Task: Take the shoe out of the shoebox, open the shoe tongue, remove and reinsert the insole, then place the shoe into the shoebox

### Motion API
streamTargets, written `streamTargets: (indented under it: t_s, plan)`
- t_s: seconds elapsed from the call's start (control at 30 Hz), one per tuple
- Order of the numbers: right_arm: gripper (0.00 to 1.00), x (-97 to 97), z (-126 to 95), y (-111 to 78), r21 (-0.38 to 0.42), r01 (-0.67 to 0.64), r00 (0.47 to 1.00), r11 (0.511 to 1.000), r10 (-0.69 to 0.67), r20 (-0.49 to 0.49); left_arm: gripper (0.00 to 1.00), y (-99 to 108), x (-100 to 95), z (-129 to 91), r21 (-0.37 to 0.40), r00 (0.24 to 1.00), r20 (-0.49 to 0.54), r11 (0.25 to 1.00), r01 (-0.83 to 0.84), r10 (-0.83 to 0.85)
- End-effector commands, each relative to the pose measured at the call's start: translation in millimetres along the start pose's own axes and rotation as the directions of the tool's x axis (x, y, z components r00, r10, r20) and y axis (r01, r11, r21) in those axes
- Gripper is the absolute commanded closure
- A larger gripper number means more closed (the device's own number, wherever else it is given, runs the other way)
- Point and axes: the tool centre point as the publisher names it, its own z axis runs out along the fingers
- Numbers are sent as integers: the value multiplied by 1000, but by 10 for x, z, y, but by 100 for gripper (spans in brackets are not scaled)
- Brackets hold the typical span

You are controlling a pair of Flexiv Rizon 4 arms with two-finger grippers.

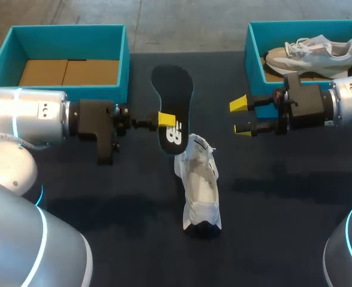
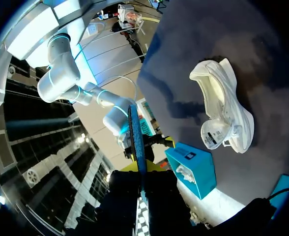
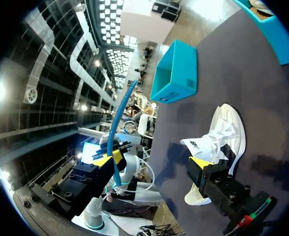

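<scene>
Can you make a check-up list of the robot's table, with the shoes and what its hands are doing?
Surface: dark table.
Job's things: white shoe lying mid-table; insole out of it; left box holds no shoe.
Clutter: grey shoe in right box.
Hands: left hand shut on insole; right hand open, empty.
Cables: pale cable along left arm.
Surroundings: large hall, grey concrete floor.

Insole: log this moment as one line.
left gripper shut on insole | right gripper open, empty | white shoe on table
</scene>
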Motion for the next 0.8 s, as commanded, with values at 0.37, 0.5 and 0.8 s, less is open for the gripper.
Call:
streamTargets:
  t_s: [0.37, 0.5, 0.8]
  plan:
    - [0, 0, 13, -4, -2, 0, 1000, 1000, 0, 2, 100, -76, 57, -48, -6, 999, 15, 999, -33, 33]
    - [0, 0, 13, -4, -2, 0, 1000, 1000, 0, 2, 100, -76, 57, -48, -6, 999, 15, 999, -33, 33]
    - [0, 0, 54, 64, -1, -27, 998, 1000, 27, 49, 100, -76, 57, -48, -6, 999, 15, 999, -33, 33]
